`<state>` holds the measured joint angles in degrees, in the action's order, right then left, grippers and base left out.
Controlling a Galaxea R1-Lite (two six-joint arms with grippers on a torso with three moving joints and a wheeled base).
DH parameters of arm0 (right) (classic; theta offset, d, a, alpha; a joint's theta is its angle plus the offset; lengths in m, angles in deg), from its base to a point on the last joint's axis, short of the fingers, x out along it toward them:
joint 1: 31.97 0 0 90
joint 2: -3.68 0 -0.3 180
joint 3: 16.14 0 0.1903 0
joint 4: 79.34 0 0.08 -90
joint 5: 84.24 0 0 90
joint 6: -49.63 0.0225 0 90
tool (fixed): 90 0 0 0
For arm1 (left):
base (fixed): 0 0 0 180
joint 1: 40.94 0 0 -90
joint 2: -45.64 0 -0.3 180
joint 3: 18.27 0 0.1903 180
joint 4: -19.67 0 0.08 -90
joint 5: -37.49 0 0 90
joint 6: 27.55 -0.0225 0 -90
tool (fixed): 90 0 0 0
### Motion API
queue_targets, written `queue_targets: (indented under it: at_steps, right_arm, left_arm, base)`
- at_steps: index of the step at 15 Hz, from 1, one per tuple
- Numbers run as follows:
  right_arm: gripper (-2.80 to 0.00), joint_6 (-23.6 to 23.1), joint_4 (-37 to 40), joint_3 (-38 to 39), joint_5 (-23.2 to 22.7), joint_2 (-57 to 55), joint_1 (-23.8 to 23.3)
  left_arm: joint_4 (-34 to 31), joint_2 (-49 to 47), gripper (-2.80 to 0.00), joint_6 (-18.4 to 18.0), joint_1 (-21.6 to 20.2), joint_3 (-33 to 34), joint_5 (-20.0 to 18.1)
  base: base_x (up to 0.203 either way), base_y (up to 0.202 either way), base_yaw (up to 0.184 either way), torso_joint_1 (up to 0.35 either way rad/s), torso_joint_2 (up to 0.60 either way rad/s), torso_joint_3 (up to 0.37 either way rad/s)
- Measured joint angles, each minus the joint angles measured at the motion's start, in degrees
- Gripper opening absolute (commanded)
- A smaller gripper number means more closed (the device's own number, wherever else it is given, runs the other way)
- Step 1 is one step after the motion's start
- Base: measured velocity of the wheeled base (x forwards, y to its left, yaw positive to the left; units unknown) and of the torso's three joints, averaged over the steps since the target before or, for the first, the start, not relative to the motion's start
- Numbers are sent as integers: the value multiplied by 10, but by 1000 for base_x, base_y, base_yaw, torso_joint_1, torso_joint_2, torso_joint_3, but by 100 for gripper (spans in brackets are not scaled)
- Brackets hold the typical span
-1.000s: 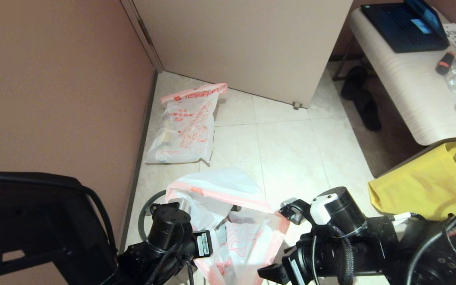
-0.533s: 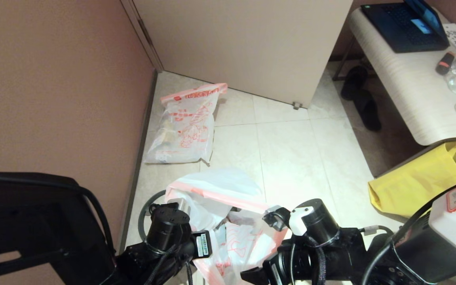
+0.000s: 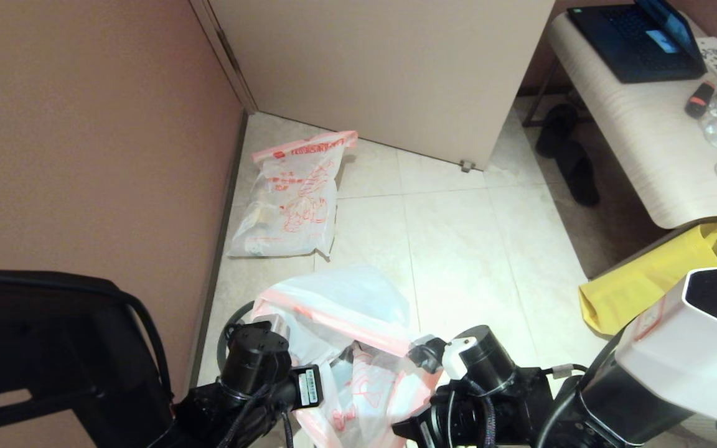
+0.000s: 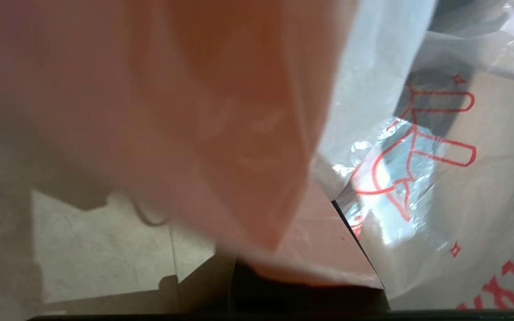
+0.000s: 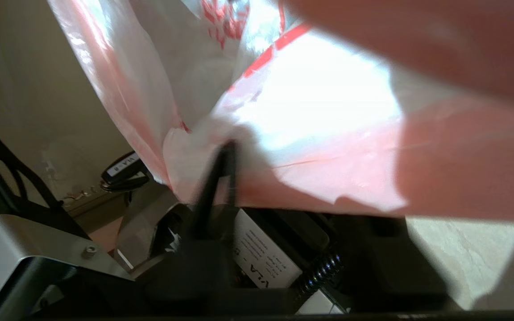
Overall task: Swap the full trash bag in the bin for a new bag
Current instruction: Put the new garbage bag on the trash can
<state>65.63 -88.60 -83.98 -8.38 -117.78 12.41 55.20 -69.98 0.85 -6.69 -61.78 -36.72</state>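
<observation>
Tiled floor (image 3: 458, 249) at lower centre: new bag (image 3: 333, 305) stretched between closed left end effector (image 3: 271, 326) and right end effector (image 3: 424, 351), whose grip cannot be told.

Full trash bag (image 3: 293, 202) lies by wall; new bag (image 3: 340, 311) drapes bin (image 3: 229, 330).

Bare floor (image 3: 458, 249) lies open mid-room. The full bag (image 3: 290, 199) blocks the wall side. The new bag (image 3: 340, 311) drapes across both pincers.
</observation>
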Motion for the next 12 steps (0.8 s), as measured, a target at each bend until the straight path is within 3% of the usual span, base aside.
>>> queue_targets:
  at_steps: [6, 12]
  right_arm:
    - [-280, 0, 3, -38, 1, -33, -9]
    - [-280, 1, 20, -41, 26, -67, -19]
  left_arm:
    - [-4, 20, -280, -16, -10, 36, 0]
    - [-6, 5, -280, -35, 3, 147, -1]
  base:
    - [0, 0, 0, 0, 0, 0]
    - [0, 0, 0, 0, 0, 0]
